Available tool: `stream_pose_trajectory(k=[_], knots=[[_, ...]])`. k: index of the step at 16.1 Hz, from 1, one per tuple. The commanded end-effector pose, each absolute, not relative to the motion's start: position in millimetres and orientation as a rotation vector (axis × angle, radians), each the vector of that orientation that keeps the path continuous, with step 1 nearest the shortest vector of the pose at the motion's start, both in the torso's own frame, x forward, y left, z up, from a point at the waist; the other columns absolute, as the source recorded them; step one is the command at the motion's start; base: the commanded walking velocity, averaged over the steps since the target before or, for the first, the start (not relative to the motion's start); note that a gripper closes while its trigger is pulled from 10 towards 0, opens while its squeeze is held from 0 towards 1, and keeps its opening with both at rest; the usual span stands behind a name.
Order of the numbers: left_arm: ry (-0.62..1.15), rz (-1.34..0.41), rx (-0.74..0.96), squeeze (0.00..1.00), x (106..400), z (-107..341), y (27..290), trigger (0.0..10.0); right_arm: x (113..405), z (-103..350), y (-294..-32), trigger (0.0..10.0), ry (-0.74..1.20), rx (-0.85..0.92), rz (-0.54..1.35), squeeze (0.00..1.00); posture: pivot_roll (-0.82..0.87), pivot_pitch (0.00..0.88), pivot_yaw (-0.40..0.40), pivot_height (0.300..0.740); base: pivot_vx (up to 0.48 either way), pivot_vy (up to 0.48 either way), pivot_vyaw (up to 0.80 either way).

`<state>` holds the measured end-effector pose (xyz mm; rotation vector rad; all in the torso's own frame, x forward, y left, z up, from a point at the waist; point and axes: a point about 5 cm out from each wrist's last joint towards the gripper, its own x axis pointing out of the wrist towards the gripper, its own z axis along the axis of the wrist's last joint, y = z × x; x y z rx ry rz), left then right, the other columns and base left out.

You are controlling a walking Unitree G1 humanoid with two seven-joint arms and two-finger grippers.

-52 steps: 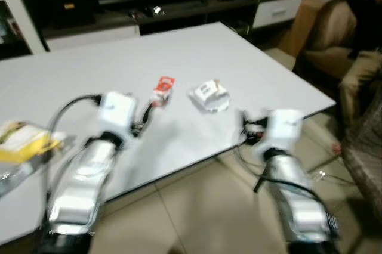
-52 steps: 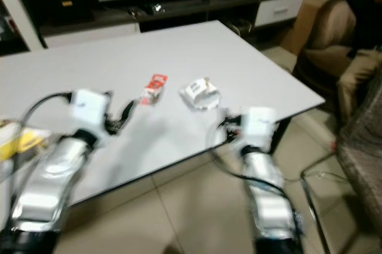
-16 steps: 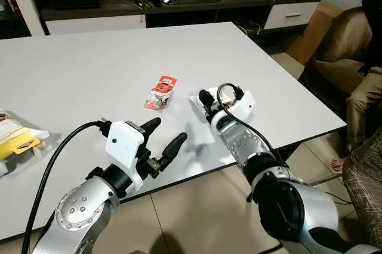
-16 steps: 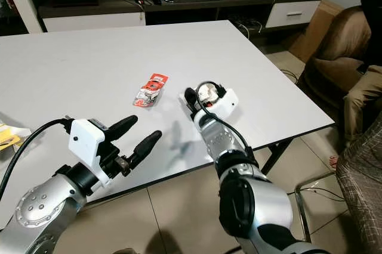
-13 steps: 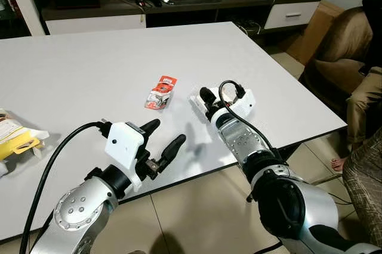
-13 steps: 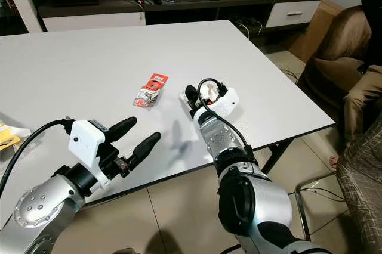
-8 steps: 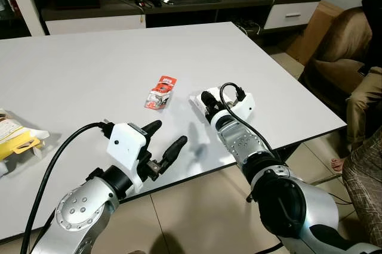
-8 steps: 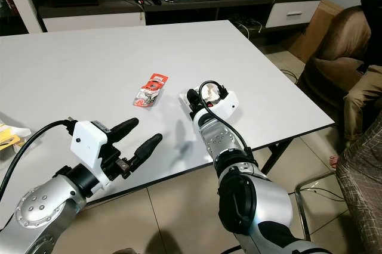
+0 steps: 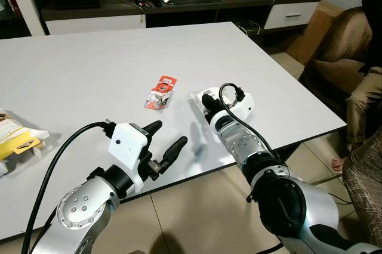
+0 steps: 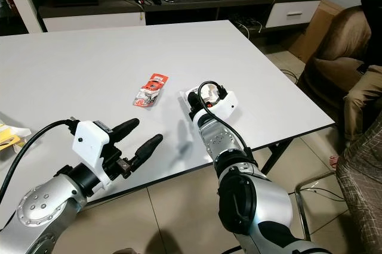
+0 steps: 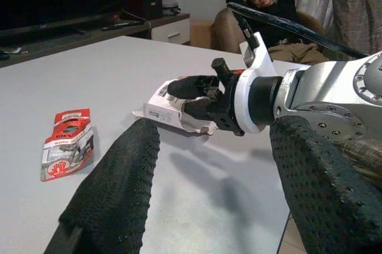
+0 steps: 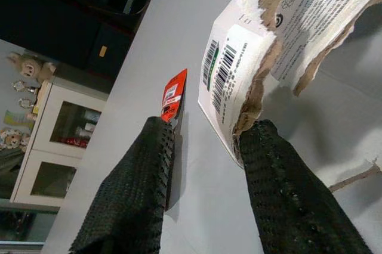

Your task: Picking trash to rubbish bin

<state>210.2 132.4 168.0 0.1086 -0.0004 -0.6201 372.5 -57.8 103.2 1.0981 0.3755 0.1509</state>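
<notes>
A torn white cardboard package (image 12: 256, 45) lies on the white table (image 9: 89, 69), right of middle. My right gripper (image 9: 206, 100) is at it, open, with the package's torn edge between its fingers (image 12: 286, 194). From the left wrist view the same package (image 11: 164, 106) sits under the right gripper's upper finger. A red and white packet (image 9: 161, 92) lies flat a little to the left of it. My left gripper (image 9: 169, 133) hovers open over the table's front edge, holding nothing.
A yellow and white bag (image 9: 15, 138) lies at the table's left edge. A dark TV stand (image 9: 179, 3) runs along the back. A person (image 9: 364, 81) sits on a brown sofa to the right. Tiled floor lies beyond the front edge.
Since the earliest pictures my right arm has reached forward onto the white package, and the picture has steadied. Over the latest pictures both grippers have barely moved.
</notes>
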Motion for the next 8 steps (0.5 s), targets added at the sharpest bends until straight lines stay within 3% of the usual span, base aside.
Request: stream_pose_trajectory(k=[1,8], knots=[[0.014,-0.625,0.116,0.0,210.8,165.4,130.8,10.0,373.9,108.0,-53.4,0.0,0.36,1.099,0.171,0.0,0.21,0.0,-0.098,0.74,0.0,0.0,0.0],[0.012,-0.616,0.125,0.0,213.1,164.6,131.3,10.0,374.3,111.9,-49.9,0.0,0.329,1.093,0.213,0.0,0.21,0.0,-0.1,0.74,0.0,0.0,0.0]])
